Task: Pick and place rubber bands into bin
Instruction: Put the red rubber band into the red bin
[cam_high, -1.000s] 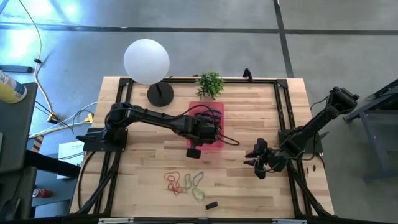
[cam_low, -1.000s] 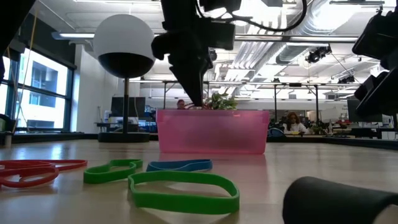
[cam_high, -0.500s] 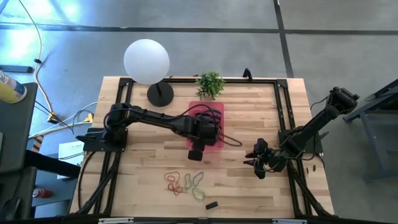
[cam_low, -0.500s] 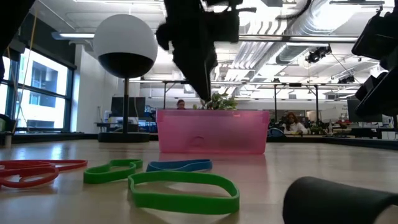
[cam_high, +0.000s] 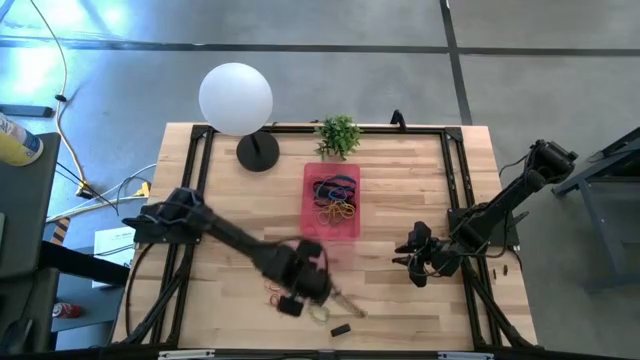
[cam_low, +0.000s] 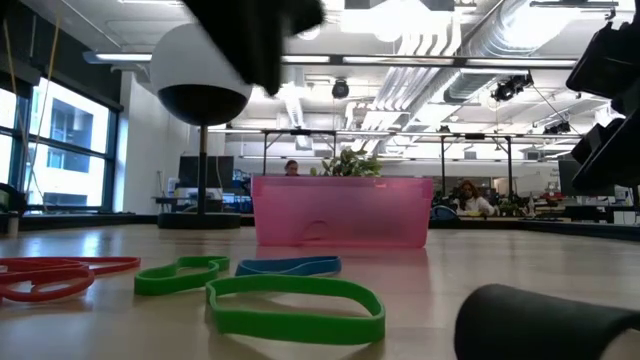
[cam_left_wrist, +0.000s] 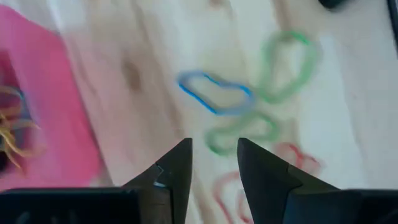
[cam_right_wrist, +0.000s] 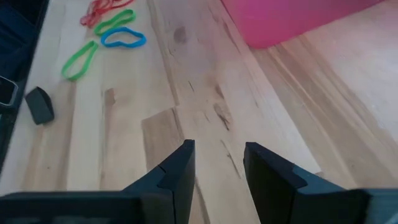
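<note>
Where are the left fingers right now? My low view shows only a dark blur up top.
Observer: The left fingers hang over the loose rubber bands on the table, open and empty.
Operator: Anything in the bin? Its wall hides the inside from me.
Observer: Yes, the bin holds a tangle of bands, with blue, orange and dark ones showing.
Operator: And the right arm?
Observer: The right fingers wait open and empty, off to the bin's right in the high view.
</note>
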